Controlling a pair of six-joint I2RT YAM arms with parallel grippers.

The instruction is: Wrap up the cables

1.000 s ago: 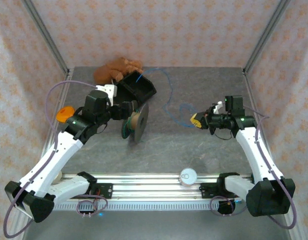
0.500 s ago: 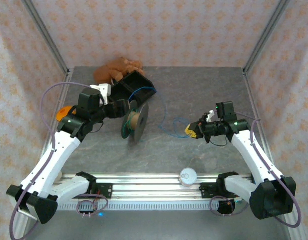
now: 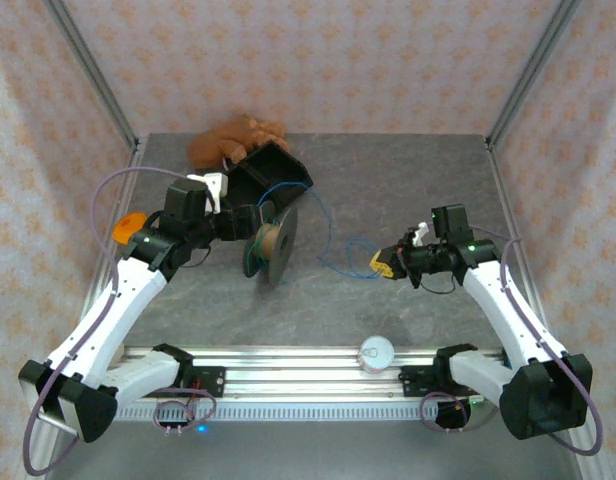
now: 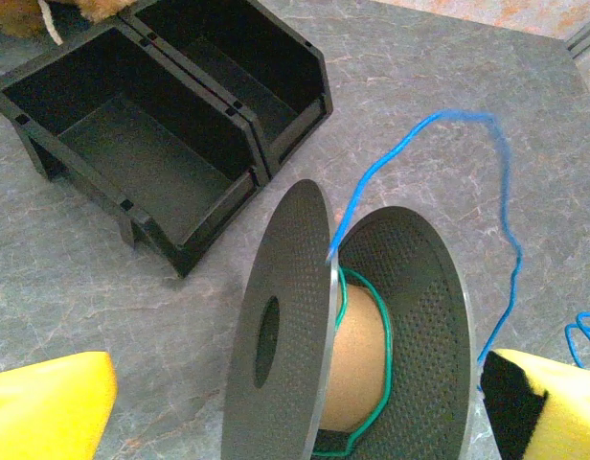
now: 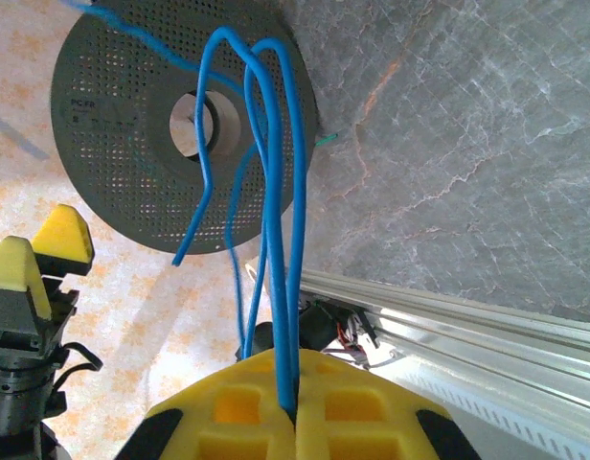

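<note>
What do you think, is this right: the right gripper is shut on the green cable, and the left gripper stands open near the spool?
No: the right wrist view shows the right gripper shut on the blue cable, not the green cable. The left gripper stands open near the spool.

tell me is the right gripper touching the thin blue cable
Touching. The right wrist view shows strands of the thin blue cable running down into the seam between the shut jaws of the right gripper, pinched there.
</note>
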